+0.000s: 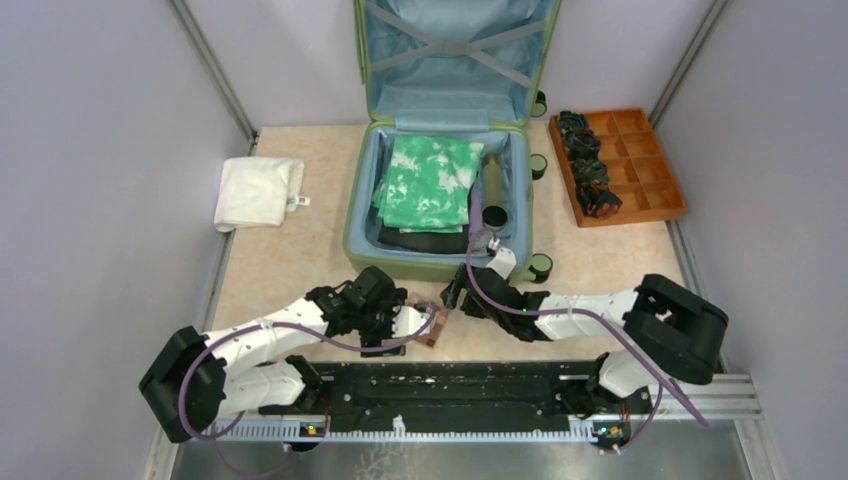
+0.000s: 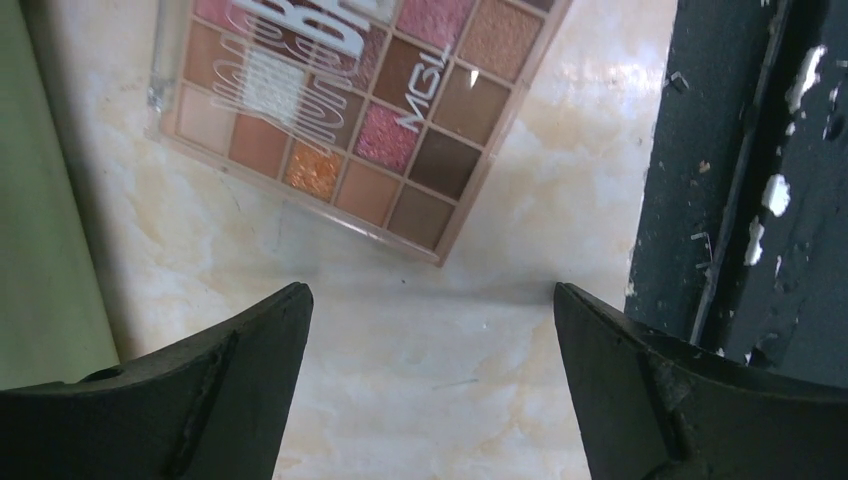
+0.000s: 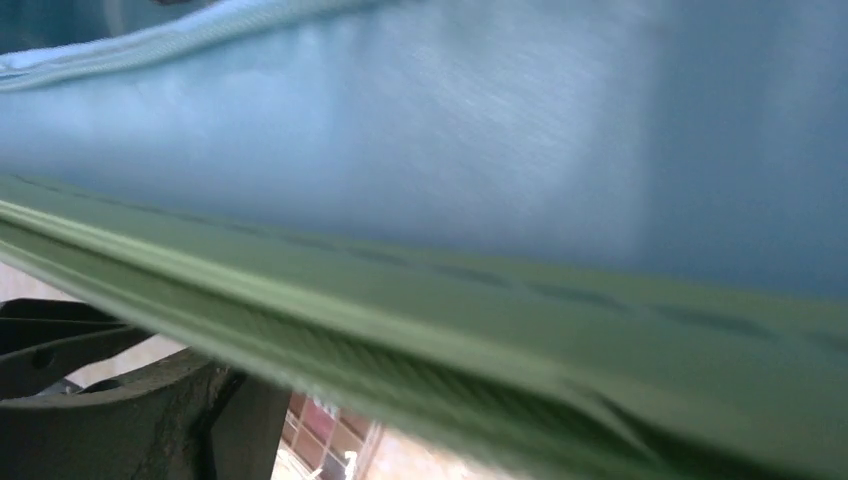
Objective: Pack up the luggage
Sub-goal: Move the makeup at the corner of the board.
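Your left end effector [image 2: 430, 295] stands wide open with nothing between its fingers, low over the bench [image 2: 450, 380] just short of an eyeshadow palette [image 2: 360, 120]. Your right end effector [image 1: 452, 293] is close at the near rim of the luggage [image 1: 355, 215], and it is open. The luggage is a light-green hard shell lying open mid-bench, its lid upright at the back showing pale blue lining and crossed straps. Inside, a folded green-and-white cloth [image 1: 432, 180] lies on a dark garment [image 1: 420, 238] with an olive tube [image 1: 492, 185] along the right wall, and an orange tray [image 1: 655, 170] to the right holds black items [image 1: 585, 160] in its left compartments.
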Tool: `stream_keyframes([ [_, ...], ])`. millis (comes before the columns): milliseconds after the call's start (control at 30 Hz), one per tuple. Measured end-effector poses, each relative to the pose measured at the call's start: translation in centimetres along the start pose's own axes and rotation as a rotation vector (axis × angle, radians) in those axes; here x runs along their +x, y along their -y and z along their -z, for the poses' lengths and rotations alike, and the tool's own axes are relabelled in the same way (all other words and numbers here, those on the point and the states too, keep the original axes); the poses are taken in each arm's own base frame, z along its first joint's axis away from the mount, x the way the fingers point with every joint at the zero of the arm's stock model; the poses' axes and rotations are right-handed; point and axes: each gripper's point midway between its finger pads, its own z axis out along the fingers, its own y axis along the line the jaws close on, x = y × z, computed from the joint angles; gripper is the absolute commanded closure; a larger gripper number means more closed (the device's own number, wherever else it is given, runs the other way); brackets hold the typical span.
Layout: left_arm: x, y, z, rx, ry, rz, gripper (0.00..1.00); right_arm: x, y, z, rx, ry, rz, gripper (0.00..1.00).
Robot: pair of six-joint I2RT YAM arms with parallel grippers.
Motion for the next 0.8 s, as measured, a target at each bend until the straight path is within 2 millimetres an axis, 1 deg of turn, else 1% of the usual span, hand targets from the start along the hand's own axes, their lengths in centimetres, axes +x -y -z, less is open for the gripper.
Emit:
stream_keyframes([
  [67, -0.4, -0.3, -0.2, -0.005, 0.017, -0.008, 0.19, 0.0, -0.7, -0.7, -0.017, 0.001, 0.019, 0.27],
  [133, -0.8, -0.4, -0.5, -0.003, 0.029, -0.012, 0.26, 0.1, -1.4, -1.2, -0.040, -0.002, 0.024, 0.30],
  [200, -1.2, -0.5, -0.8, 0.000, 0.041, -0.018, 0.30, 0.6, -2.2, -1.6, -0.078, -0.017, 0.027, 0.33],
  [333, -1.8, -0.6, -1.3, 0.010, 0.061, -0.024, 0.37, 1.5, -3.3, -1.9, -0.127, -0.034, 0.026, 0.40],
  [400, -2.0, -0.5, -1.4, 0.015, 0.066, -0.026, 0.42, 1.8, -3.6, -2.0, -0.136, -0.030, 0.033, 0.47],
  [567, -2.3, -0.4, -1.5, 0.009, 0.068, -0.044, 0.54, 2.6, -4.1, -2.1, -0.149, -0.018, 0.055, 0.56],
  [667, -2.2, -0.6, -1.5, -0.008, 0.057, -0.043, 0.56, 3.4, -4.4, -1.6, -0.180, -0.024, 0.061, 0.57],
  [800, -1.8, -1.1, -1.5, -0.034, 0.035, -0.039, 0.56, 4.3, -4.0, -0.3, -0.211, -0.036, 0.078, 0.56],
])
